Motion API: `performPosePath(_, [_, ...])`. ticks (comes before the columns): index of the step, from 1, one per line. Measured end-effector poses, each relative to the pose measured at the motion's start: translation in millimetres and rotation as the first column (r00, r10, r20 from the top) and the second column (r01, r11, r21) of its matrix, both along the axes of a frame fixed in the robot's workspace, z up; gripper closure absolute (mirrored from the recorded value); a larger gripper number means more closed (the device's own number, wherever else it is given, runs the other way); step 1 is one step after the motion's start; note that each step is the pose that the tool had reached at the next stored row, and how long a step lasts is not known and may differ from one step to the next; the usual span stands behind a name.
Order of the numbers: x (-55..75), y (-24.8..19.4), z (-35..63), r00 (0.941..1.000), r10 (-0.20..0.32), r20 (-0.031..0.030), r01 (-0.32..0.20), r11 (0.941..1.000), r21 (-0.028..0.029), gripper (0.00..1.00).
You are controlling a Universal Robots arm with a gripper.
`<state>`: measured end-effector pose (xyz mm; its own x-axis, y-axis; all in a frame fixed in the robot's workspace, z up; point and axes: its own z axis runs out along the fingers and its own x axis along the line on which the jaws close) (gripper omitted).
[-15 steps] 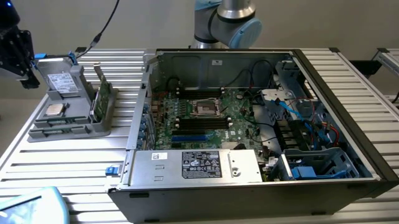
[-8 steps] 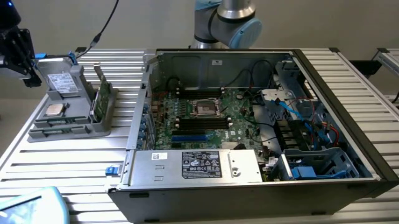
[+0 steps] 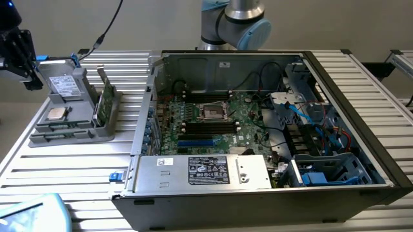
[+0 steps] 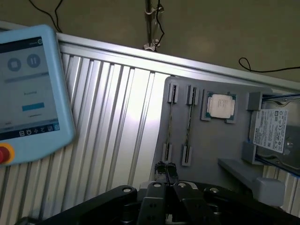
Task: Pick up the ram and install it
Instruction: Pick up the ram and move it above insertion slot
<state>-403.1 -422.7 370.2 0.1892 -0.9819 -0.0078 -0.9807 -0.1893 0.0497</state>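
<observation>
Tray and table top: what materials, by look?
Tray: matte grey plastic, perhaps moulded or printed; dull, even colour, no glare.
Table: bare aluminium, probably extruded slats; ribbed, silvery, with a bright reflection.

The arm [image 3: 235,21] has silver-grey tubes and rounded pale blue joint caps. The gripper [image 4: 165,169] is matt black, its linkage carrying round shiny heads, perhaps screws or pivot pins.

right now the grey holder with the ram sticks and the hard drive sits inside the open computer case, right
No: the grey holder sits on the table outside the computer case, at the exterior view's left, as that view shows. It does hold the ram sticks and the hard drive.
</observation>
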Motion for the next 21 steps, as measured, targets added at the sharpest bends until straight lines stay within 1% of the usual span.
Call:
performPosePath(3, [0.0, 0.0, 0.0, 1.0000, 0.000, 0.0000, 0.000, 1.0000, 0.0000, 0.88])
performPosePath(5, [0.0, 0.0, 0.0, 1.0000, 0.000, 0.0000, 0.000, 1.0000, 0.0000, 0.76])
performPosePath(7, [0.0, 0.0, 0.0, 1.0000, 0.000, 0.0000, 0.000, 1.0000, 0.0000, 0.76])
performPosePath(8, [0.0, 0.0, 0.0, 1.0000, 0.000, 0.0000, 0.000, 1.0000, -0.0001, 0.69])
performPosePath(14, [-1.1, 0.0, -9.7, 1.0000, -0.001, 0.0000, 0.001, 1.0000, 0.0006, 0.69])
performPosePath(21, [-1.8, 0.0, -22.5, 0.9998, -0.018, 0.0000, 0.018, 0.9998, 0.0011, 0.69])
